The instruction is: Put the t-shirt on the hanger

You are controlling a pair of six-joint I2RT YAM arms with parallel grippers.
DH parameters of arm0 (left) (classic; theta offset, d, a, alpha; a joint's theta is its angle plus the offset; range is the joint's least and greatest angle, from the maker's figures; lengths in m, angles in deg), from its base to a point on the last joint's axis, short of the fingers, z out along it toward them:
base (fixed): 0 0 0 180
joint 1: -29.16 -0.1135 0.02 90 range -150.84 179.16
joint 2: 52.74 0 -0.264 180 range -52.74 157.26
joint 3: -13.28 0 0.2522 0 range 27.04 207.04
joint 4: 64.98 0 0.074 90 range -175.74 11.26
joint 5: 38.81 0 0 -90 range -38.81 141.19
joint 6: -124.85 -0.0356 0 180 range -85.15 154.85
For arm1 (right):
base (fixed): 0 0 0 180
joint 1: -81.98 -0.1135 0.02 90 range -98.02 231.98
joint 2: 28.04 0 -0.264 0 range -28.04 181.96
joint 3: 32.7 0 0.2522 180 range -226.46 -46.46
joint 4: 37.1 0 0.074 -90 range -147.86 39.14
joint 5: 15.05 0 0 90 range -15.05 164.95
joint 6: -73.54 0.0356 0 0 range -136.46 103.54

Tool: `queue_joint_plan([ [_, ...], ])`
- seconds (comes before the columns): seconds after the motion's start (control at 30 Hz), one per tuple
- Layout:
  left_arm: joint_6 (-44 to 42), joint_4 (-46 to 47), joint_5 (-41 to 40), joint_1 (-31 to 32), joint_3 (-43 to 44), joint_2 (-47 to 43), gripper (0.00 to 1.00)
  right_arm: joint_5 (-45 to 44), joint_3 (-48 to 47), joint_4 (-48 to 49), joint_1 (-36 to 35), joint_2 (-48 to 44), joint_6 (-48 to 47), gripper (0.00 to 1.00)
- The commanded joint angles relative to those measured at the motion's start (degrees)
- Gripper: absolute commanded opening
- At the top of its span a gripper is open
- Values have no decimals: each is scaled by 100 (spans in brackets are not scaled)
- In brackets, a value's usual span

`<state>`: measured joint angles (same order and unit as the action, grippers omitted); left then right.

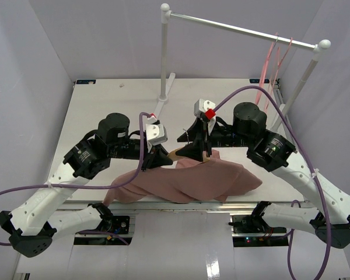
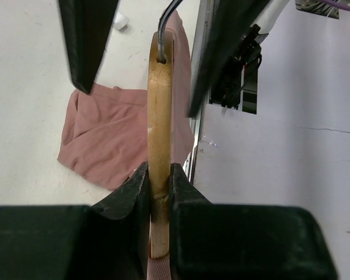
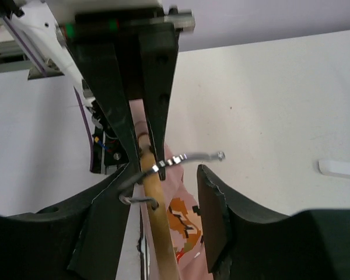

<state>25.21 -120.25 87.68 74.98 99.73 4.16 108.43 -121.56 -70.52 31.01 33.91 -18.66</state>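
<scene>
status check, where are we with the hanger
left gripper shut on the hanger. right gripper open around its hook. t-shirt hanging on the hanger, no blocker seen.

light: bright, even | shadows: soft, on desk [image 1: 105, 99] | glare: glint on hanger [image 3: 159, 227] hook [image 3: 170, 161] | blur: wrist views slightly soft

- Your t-shirt [image 1: 192, 181] is dusty pink, with an orange-and-white print [image 3: 184, 224] on it.
- Your hanger [image 2: 158, 146] is light tan wood, and its hook [image 3: 175, 160] is grey metal.
- Your left gripper [image 2: 158, 175] and right gripper [image 3: 163, 172] are black.
- Your cables [image 1: 143, 140] are purple.
- Your rack [image 1: 163, 52] and table [image 1: 105, 105] are white, and the wire hangers [image 1: 268, 64] are pink.
</scene>
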Motion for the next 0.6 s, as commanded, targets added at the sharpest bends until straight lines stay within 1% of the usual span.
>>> queue_joint_plan([
  [0.0, 57, 230, -210, -3, -117, 76, 0, -186, -321, 810, 17, -85, 328, 60],
  [0.03, 50, 222, -203, -3, -141, 92, 0, -193, -408, 858, 17, -60, 369, 61],
  [0.1, 50, 266, -172, -3, -190, 93, 0, -275, -568, 846, 17, 70, 412, 59],
  [0.17, 41, 305, -139, -3, -228, 62, 0, -276, -679, 690, 17, 210, 354, 44],
  [0.2, 35, 316, -119, -3, -244, 46, 0, -266, -725, 613, 20, 262, 299, 33],
  [0.23, 23, 327, -105, -3, -256, 21, 0, -252, -743, 520, 25, 310, 235, 20],
  [0.3, 23, 335, -67, -3, -264, -33, 0, -214, -712, 411, 17, 342, -41, 12],
  [0.37, 32, 328, -4, -3, -264, -98, 0, -169, -699, 318, 25, 361, -170, 8],
  [0.47, 15, 345, 96, -3, -284, -150, 0, -5, -802, 98, 26, 437, -367, 8],
  [0.53, 14, 335, 106, -3, -305, -213, 0, -105, -912, -82, 26, 497, -460, 12],
  [0.57, 8, 312, 95, -5, -302, -228, 0, -202, -977, -125, 26, 498, -465, 17],
])
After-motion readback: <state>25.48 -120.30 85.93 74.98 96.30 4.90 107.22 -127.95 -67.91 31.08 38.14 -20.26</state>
